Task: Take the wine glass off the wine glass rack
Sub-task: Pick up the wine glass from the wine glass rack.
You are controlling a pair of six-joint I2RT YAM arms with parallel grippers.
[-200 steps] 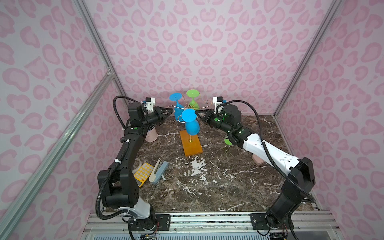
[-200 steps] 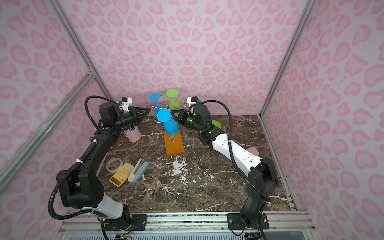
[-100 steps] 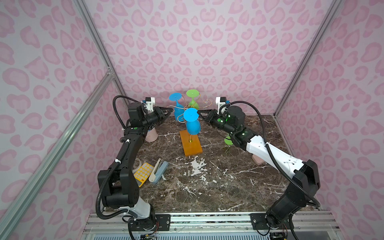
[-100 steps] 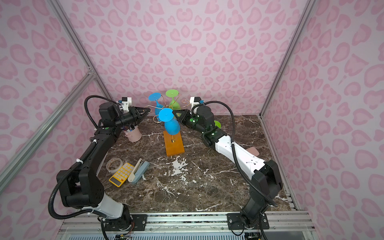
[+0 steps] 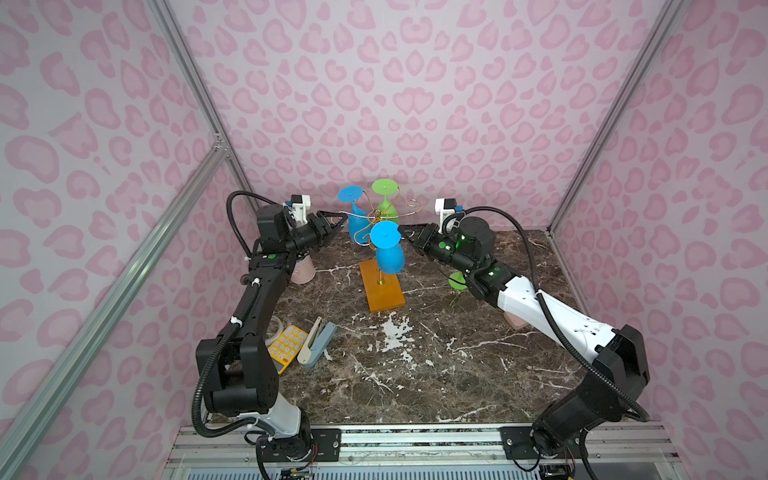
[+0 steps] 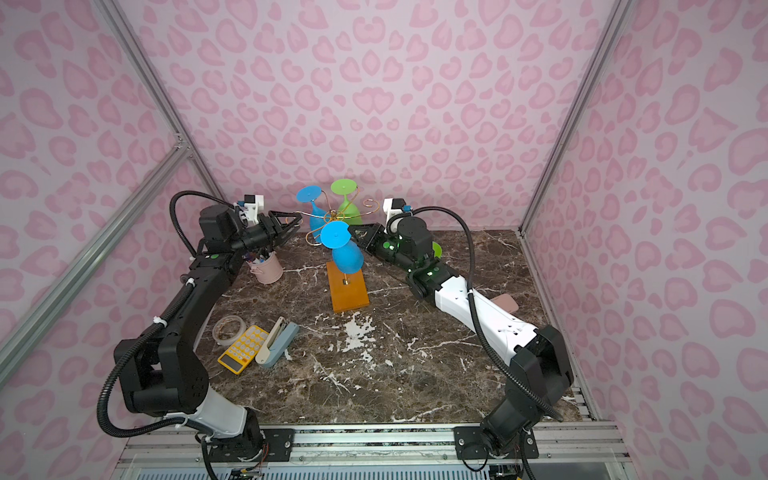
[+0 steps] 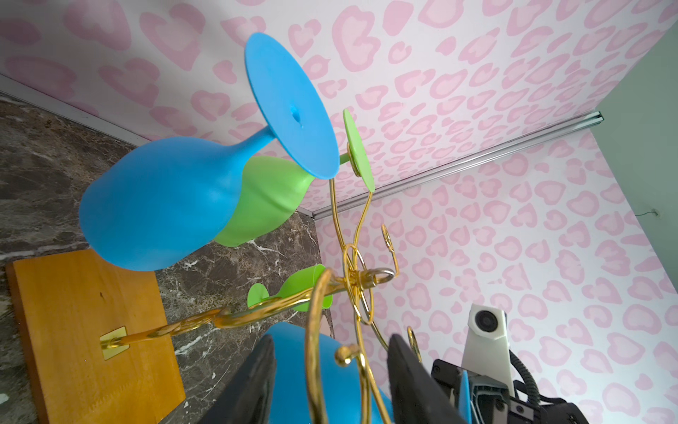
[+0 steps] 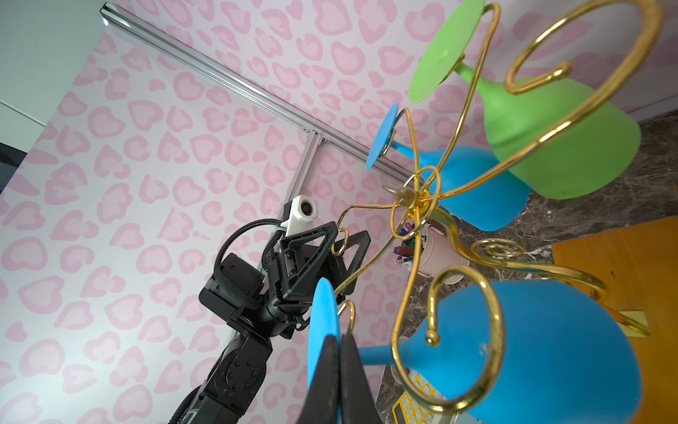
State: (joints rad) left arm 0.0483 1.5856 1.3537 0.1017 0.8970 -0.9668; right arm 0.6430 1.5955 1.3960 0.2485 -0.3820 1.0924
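Starting at the left, the left gripper [image 5: 340, 219] reaches to 1 curled arm of the wine glass rack [image 5: 384, 293]. Its fingers [image 7: 253, 381] are apart with the gold wire passing between them, so it grips nothing. In the middle, the rack stands on the tabletop [image 5: 415, 374] with 3 glasses hanging bowl-down: a rear blue glass [image 5: 355, 220], a green glass [image 5: 384, 203] behind, and the front blue wine glass [image 5: 388, 255], whose foot sits in the nearest scroll arm. None of them is off yet, so the task looks early: a grip seems made, but the removal is not done. To the right, the right gripper [image 5: 404, 240] meets the rim of that front glass's foot, its fingers [image 8: 326, 378] pressed together and seemingly pinching the thin disc. What is left, I judge, is sliding the foot out of the scroll and carrying the glass clear. Farther right, another green glass [image 5: 457, 282] sits on the tabletop behind the right arm.
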